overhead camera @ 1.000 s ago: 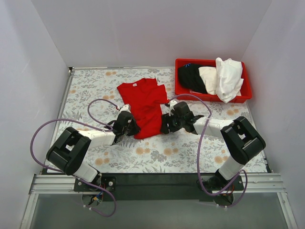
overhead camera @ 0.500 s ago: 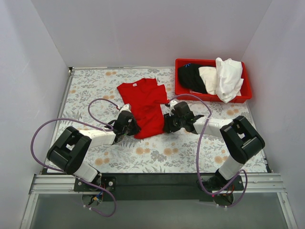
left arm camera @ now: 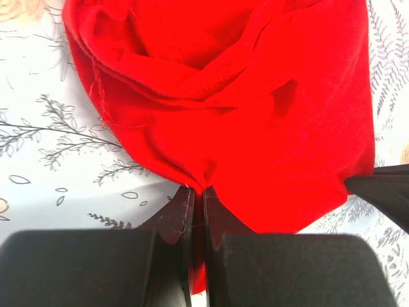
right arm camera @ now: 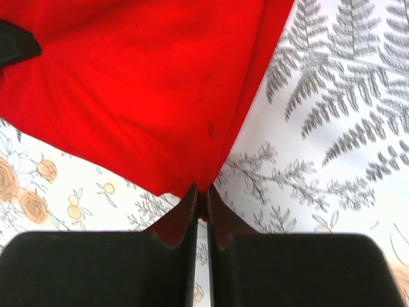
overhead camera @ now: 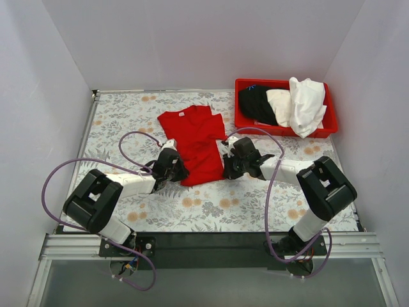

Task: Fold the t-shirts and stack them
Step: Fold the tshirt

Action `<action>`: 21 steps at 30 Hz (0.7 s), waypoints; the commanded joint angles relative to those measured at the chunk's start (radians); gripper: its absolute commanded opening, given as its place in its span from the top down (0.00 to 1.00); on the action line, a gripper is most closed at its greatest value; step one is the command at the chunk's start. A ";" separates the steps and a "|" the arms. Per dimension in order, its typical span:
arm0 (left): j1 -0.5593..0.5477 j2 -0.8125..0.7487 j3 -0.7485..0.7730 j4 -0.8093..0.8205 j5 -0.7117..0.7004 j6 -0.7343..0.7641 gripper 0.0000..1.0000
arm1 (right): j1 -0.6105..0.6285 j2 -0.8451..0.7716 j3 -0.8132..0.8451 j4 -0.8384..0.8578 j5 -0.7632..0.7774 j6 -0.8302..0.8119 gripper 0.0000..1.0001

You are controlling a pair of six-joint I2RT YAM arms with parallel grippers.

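Clearly early days: the red t-shirt, seemingly part-folded, lies just beyond the left pincer and right pincer, each pinching a hem corner, while the other t-shirts sit unfolded in the bin beyond the right pincer.

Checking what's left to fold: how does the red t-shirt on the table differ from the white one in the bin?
The bright red cloth t-shirt lies spread on the floral-print table; the white cloth t-shirt sits crumpled in the red plastic bin. The left end effector and right end effector pinch the red one's near corners; neither holds the white one. Both are unstacked.
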 commanded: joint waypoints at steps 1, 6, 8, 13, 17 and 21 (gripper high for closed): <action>-0.023 0.032 -0.021 -0.193 0.052 0.060 1.00 | -0.002 -0.045 -0.017 -0.203 0.085 -0.048 0.99; -0.077 0.032 -0.001 -0.244 0.097 0.097 1.00 | 0.003 -0.106 -0.031 -0.274 0.073 -0.062 0.99; -0.112 0.037 0.003 -0.270 0.095 0.088 1.00 | 0.010 -0.132 -0.037 -0.303 0.061 -0.063 0.99; -0.164 0.002 -0.009 -0.318 0.075 0.022 1.00 | 0.052 -0.207 -0.072 -0.359 0.025 -0.040 0.99; -0.190 -0.060 -0.052 -0.367 0.042 -0.048 0.88 | 0.089 -0.287 -0.112 -0.396 -0.001 -0.002 0.99; -0.218 -0.176 -0.095 -0.414 0.013 -0.107 0.54 | 0.122 -0.322 -0.147 -0.409 -0.013 0.021 0.99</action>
